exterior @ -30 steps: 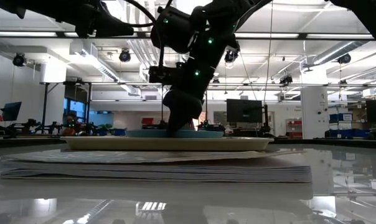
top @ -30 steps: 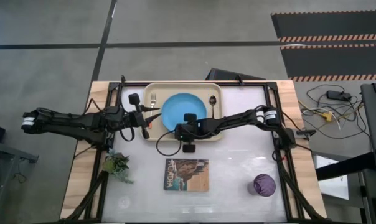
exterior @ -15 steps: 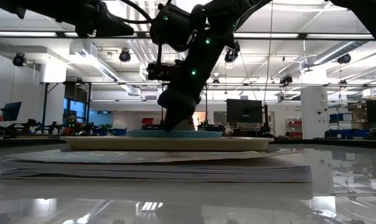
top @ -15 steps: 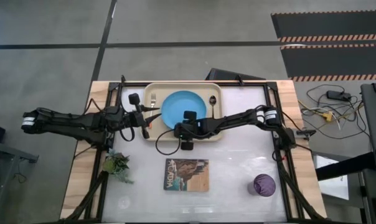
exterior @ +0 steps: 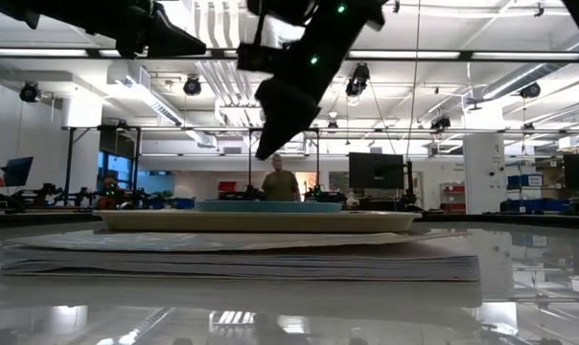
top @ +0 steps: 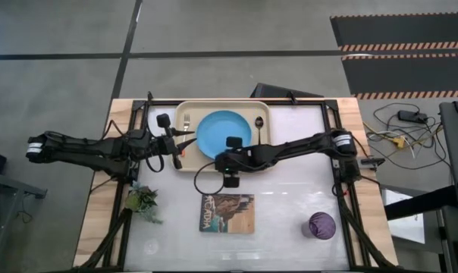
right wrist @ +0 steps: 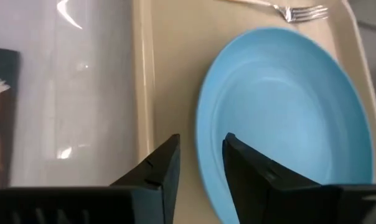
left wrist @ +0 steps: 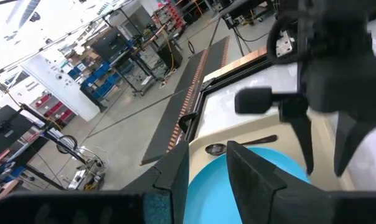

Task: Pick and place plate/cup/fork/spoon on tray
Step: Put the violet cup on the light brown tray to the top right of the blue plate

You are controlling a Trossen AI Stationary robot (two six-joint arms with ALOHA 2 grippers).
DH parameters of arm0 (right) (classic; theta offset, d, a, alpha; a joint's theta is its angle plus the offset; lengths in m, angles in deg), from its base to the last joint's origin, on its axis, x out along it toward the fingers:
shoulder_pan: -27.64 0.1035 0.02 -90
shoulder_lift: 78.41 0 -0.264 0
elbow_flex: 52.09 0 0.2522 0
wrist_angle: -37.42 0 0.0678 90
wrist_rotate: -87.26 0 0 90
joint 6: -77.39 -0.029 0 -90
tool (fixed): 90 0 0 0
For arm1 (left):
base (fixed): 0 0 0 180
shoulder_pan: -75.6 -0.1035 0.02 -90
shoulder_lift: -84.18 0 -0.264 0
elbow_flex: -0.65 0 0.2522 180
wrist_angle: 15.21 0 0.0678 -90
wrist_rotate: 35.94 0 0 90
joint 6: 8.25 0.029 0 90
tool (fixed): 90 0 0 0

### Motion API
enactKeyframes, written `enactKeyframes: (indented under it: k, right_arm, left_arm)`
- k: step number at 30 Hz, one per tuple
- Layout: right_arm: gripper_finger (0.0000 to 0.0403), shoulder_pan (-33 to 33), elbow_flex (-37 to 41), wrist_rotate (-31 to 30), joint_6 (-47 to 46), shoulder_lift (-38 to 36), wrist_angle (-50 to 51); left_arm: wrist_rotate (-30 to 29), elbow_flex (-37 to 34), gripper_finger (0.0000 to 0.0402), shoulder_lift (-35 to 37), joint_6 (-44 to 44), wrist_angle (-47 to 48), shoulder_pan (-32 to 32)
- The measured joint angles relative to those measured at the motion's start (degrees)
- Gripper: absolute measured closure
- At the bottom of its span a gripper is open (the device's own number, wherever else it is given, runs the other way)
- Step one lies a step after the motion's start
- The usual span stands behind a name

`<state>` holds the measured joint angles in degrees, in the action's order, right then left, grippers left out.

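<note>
The light-blue plate (top: 224, 133) lies flat in the beige tray (top: 185, 161) at the table's far middle. On the tray floor, the fork (top: 187, 121) lies to the plate's left and the dark spoon (top: 259, 123) to its right. The purple cup (top: 321, 225) stands on the table at the near right. My right gripper (top: 214, 160) hovers above the plate's near-left rim, fingers apart and empty; the right wrist view (right wrist: 200, 168) shows the plate (right wrist: 281, 106) below. My left gripper (top: 189, 139) is open and empty over the tray's left part.
A picture-covered book (top: 227, 212) lies near the table's front middle, between the tray and the near edge. A small green plant (top: 143, 201) sits at the near left. In the low view a person (exterior: 282, 182) stands far off in the room.
My right gripper has risen from the plate's near-left rim, where its fingers were down at the plate, and now hangs clear above it. The plate has stayed flat in the tray.
</note>
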<state>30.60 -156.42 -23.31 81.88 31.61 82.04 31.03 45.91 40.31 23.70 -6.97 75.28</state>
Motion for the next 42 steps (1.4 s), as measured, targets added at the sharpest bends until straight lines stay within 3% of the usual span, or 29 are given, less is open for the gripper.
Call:
enactKeyframes:
  k: [5, 14, 20, 26, 30, 34, 38, 42]
  right_arm:
    - [0.0323, 0.3, 6.5, 1.8, 1.8, -5.7, -4.4]
    - [0.0358, 0.3, 28.9, 3.0, 2.3, -19.6, -28.0]
    - [0.0365, 0.3, 40.9, 3.0, 3.9, -29.6, -41.0]
    - [0.0365, 0.0, 50.3, 8.2, 8.1, -38.0, -53.1]
    - [0.0365, 0.0, 54.2, 9.1, 10.1, -43.5, -55.5]
    - [0.0365, 0.0, 56.6, 9.2, 10.7, -48.3, -55.6]
    - [0.0365, 0.0, 58.9, 9.2, 11.3, -52.1, -55.4]
    - [0.0365, 0.0, 61.2, 9.7, 12.5, -55.3, -55.4]
  left_arm:
    - [0.0, 0.0, 0.0311, 0.0, 0.0, 0.0, 0.0]
    - [0.0, 0.0, 0.0311, 0.0, -1.7, 0.0, 0.0]
    - [0.3, -0.7, 0.0311, -1.7, -12.7, -0.5, 0.0]
    - [11.0, -5.0, 0.0311, -8.0, -19.5, -11.1, 0.0]
    - [13.1, -6.4, 0.0311, -14.7, -24.3, -21.7, -0.1]
    - [12.7, -5.1, 0.0317, -21.8, -25.7, -25.6, -0.2]
    - [11.4, -1.8, 0.0356, -25.7, -25.7, -19.1, -0.6]
    - [15.5, -0.9, 0.0395, -21.7, -24.5, -11.4, -2.5]
